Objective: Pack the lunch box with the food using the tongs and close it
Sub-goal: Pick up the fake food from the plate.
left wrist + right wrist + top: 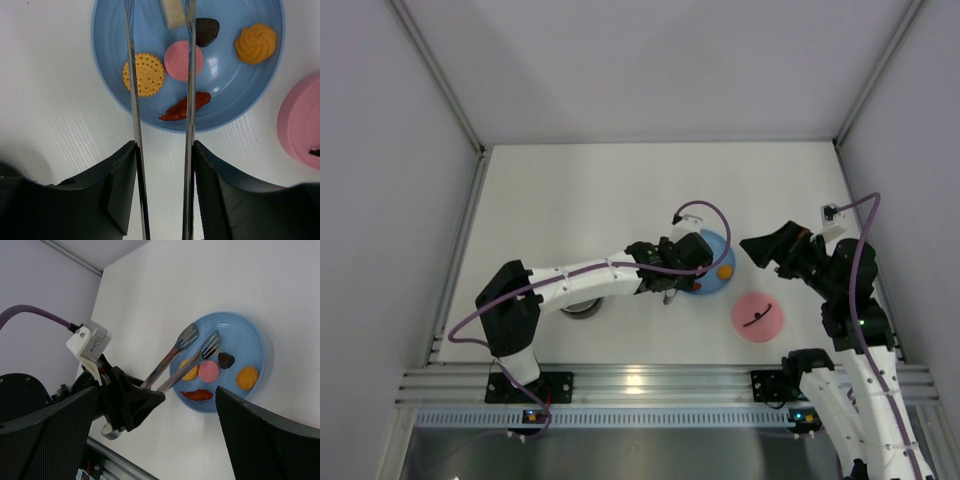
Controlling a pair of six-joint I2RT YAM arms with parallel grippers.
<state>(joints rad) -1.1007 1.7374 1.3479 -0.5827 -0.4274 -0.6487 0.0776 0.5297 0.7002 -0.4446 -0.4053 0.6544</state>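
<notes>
Food [144, 74] is lying on the blue plate [110, 45], tongs [189, 115] hanging over it, one arm crossing the pink disc [175, 60]. Risk: flat discs may be slipping from the smooth blades if the squeeze is off-centre. Left hand [164, 150] is clamping both tong arms, jaws partway together (lunch box [582, 308] sitting under that arm, lid [757, 317] off).
</notes>
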